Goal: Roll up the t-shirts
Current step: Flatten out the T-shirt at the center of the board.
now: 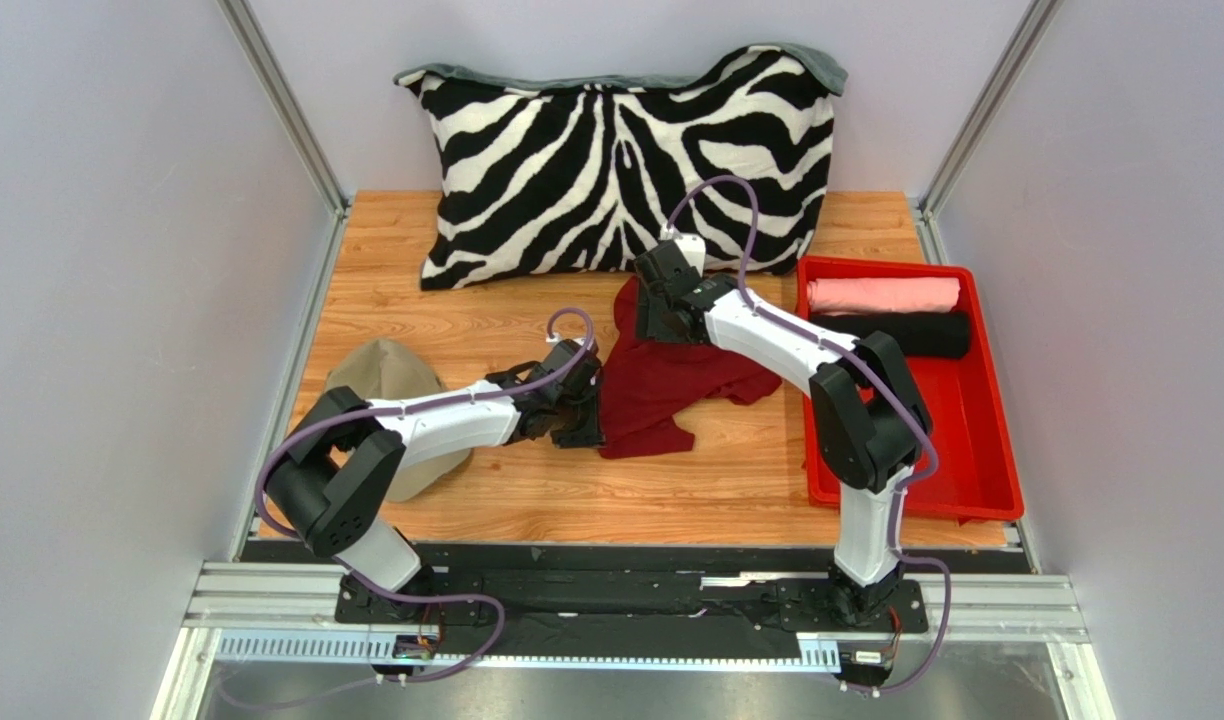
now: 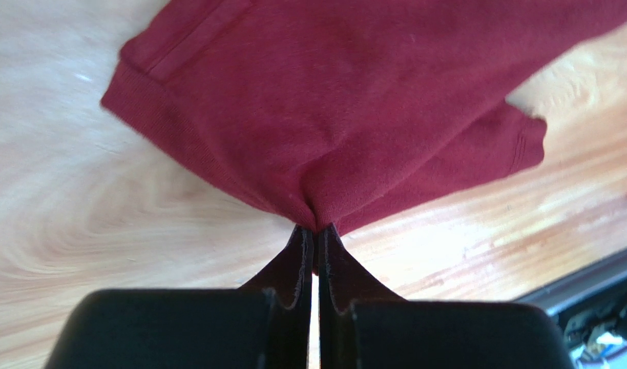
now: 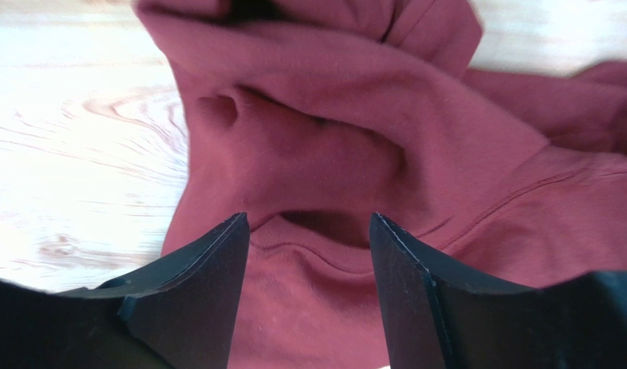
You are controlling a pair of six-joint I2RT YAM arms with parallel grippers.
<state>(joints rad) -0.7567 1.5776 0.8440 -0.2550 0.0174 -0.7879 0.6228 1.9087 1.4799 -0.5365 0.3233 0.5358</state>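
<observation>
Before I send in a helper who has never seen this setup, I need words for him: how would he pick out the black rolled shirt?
Find the red tray at the right edge of the table. Two rolled shirts lie across its far end. The black rolled shirt is the nearer one, just in front of the pink roll, and the only dark one there.
</observation>
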